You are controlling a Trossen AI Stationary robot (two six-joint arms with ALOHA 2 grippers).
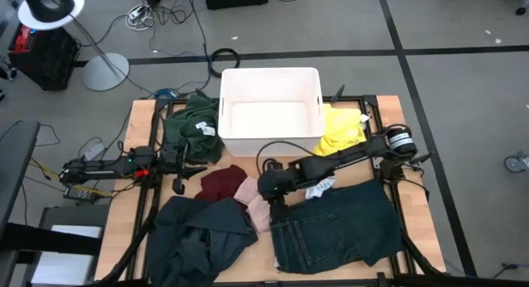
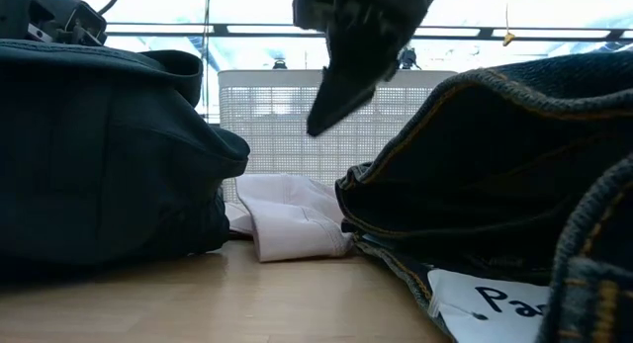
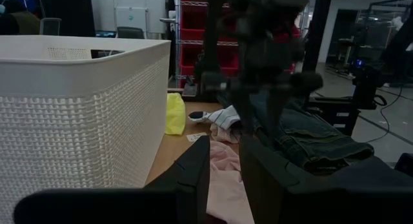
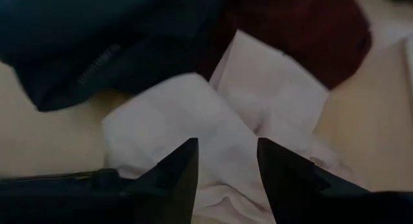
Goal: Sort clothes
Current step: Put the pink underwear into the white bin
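The right gripper (image 4: 226,169) has its jaws spread, with a clear gap between the two dark fingers (image 4: 177,175), and nothing is held between them. It hangs directly above the pink piece (image 4: 193,127), which lies flat on the table (image 1: 413,229) under and just beyond the fingertips; contact with the cloth cannot be confirmed. In the high view the right gripper (image 1: 275,198) sits at the centre of the table, its arm reaching in from the right edge, bent at the elbow, the wrist tipped downward.

Near edge: the dark grey-green jacket (image 1: 198,237) lies bunched at the near left, and the dark blue jeans (image 1: 335,229) lie spread at the near right, just right of the pink piece (image 1: 256,206). The maroon piece (image 1: 221,183) lies just left of the right gripper, touching the pink piece on its far side. A small pale sock (image 1: 321,188) lies beside the right arm on the far edge of the jeans.

The left gripper (image 1: 178,171) rests at mid-left, arm stretched in from the left edge, fingers pointing right. Its jaws stand partly apart and empty in the left wrist view (image 3: 222,175).

Farther back, the white tub (image 1: 271,109) stands at the far centre. The green top (image 1: 190,130) lies against its left side, and the yellow piece (image 1: 340,130) against its right.
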